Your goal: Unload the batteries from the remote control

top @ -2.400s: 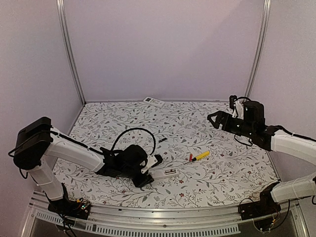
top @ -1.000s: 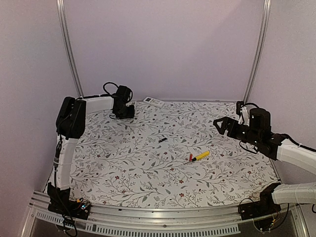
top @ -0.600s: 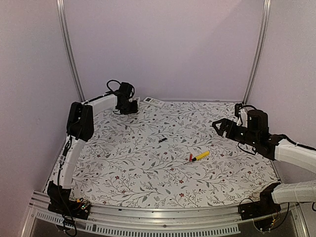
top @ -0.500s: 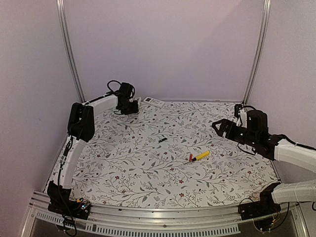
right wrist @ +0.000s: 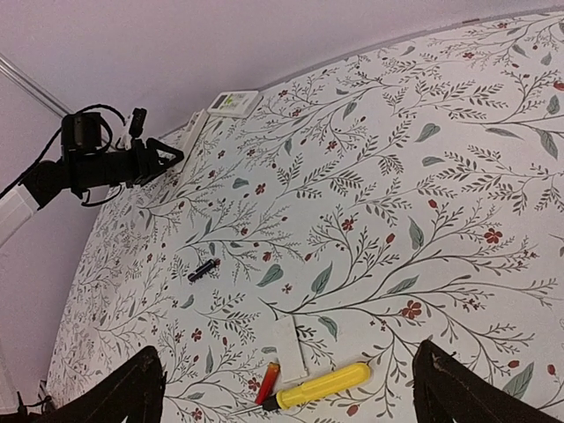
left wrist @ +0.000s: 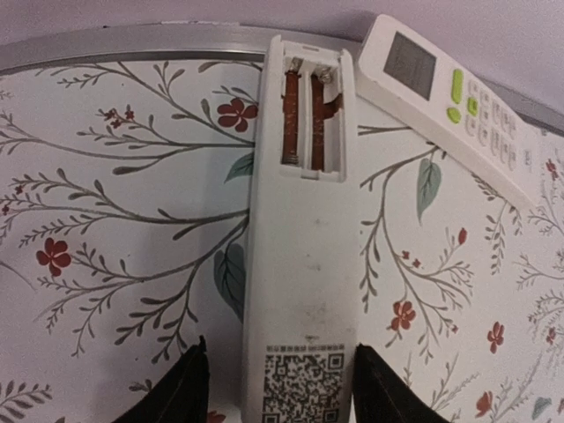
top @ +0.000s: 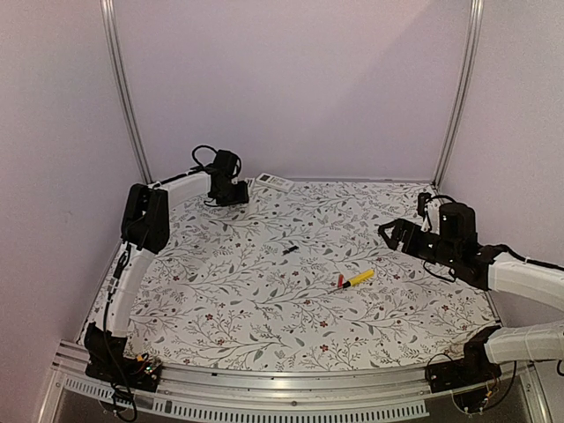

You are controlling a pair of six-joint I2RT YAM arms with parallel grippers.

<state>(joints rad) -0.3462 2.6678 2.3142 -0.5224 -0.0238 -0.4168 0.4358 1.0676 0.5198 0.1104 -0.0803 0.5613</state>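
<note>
My left gripper (left wrist: pixel 280 370) is closing; its jaws now stand off the remote control (left wrist: pixel 304 264), lying back-up at the table (left wrist: pixel 106 220)'s far edge beside the broader remote (left wrist: pixel 449 97). My right gripper (right wrist: pixel 284 352) hangs wide open, empty; the batteries (right wrist: pixel 204 270) lie mid-table.

Lighting: even, diffuse and moderately bright in all three views, with no glare and no hard shadows. Left wrist view: sharp; the QR label (left wrist: pixel 304 386) on the remote control (left wrist: pixel 304 256) is crisp. Top external view: slightly soft. Right wrist view: the far edge of the table (right wrist: pixel 458 176) bows — wide-angle distortion.
</note>
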